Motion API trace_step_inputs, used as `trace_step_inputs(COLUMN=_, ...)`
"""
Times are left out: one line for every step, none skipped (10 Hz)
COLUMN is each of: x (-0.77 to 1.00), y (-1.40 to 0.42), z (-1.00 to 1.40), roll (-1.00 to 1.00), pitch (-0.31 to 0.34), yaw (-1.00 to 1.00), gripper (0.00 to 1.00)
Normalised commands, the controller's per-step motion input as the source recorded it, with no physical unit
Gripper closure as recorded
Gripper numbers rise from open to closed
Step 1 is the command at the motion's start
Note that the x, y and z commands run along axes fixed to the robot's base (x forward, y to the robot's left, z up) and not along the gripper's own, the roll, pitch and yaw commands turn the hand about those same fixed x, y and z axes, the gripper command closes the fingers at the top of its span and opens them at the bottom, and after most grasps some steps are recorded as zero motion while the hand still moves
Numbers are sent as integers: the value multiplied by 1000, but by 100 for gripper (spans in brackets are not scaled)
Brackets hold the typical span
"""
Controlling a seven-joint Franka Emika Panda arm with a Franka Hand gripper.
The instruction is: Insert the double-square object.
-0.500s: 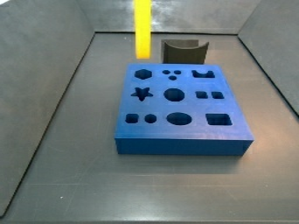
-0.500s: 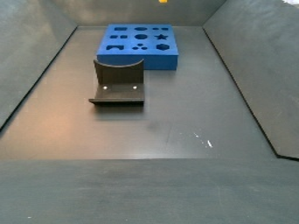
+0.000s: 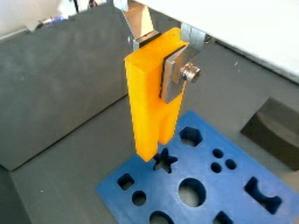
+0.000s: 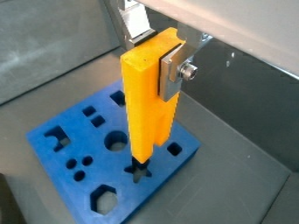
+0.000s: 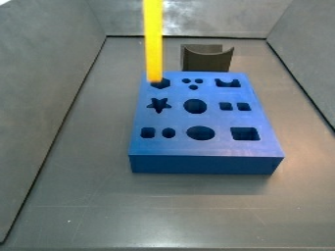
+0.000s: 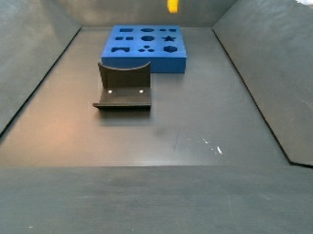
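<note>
The double-square object [image 3: 149,105] is a tall bright-yellow piece. It hangs upright, clamped near its top between my gripper [image 3: 162,54] and its silver fingers [image 3: 176,74]; both wrist views show this, and the gripper [image 4: 156,54] is shut on it. In a side view the yellow piece [image 5: 152,39] has its lower end just over the far left corner of the blue block [image 5: 203,137], partly covering the hexagon hole [image 5: 159,104]. Only its tip [image 6: 173,5] shows in the opposite side view. The gripper itself is out of both side views.
The dark grey fixture [image 5: 206,56] with a curved top stands on the floor behind the blue block; it also shows in a side view [image 6: 124,87] and a wrist view [image 3: 271,131]. Grey sloping walls [image 5: 53,118] enclose the floor.
The yellow piece has come down and slightly sideways, closer to the blue block's far left corner. The block and the fixture have not moved.
</note>
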Motion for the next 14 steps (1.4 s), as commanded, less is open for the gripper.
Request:
trace_step_inputs(x=86, y=-100, z=-254, roll=183, pitch=-26, yaw=-86, gripper=100)
trace_step_inputs(x=420, y=-51, z=0, roll=179, pitch=34, yaw=-503, gripper=100)
trace_step_inputs(x=17, y=0, z=0, roll=110, pitch=0, yaw=-906, gripper=100)
trace_step_inputs(x=0, y=0, z=0, roll=70, pitch=-17, yaw=-1000, gripper=100)
trace_step_inputs(x=0, y=0, z=54, roll=44, pitch=-10, yaw=-1000, gripper=100)
trace_step_inputs(x=111, y=0, z=117, roll=20, pitch=0, yaw=-929, gripper=100)
trace_step_inputs(x=223, y=0, z=186, roll=0, pitch=0, yaw=-843, gripper=100)
trace_step_inputs(x=469, y=-6, z=194, roll=0, pitch=0, yaw=-637, gripper=100)
trace_step_inputs(x=823, y=-46, z=0, roll=90, pitch=0, yaw=-323, gripper=100)
trace_step_inputs(x=1000, y=-17, z=-17, roll=157, pitch=0, yaw=-117, gripper=100)
trace_step_inputs(x=1000, y=-46, z=-3, roll=144, pitch=0, yaw=0, gripper=100)
trace_step_inputs(x=1000, y=-97, z=0, roll=100, pitch=0, yaw=0, gripper=100)
trace_step_inputs(x=1000, y=-103, z=0, roll=99, pitch=0, yaw=0, gripper=100)
trace_step_inputs(x=1000, y=-91, z=-37, roll=66, pitch=0, yaw=0, gripper=100)
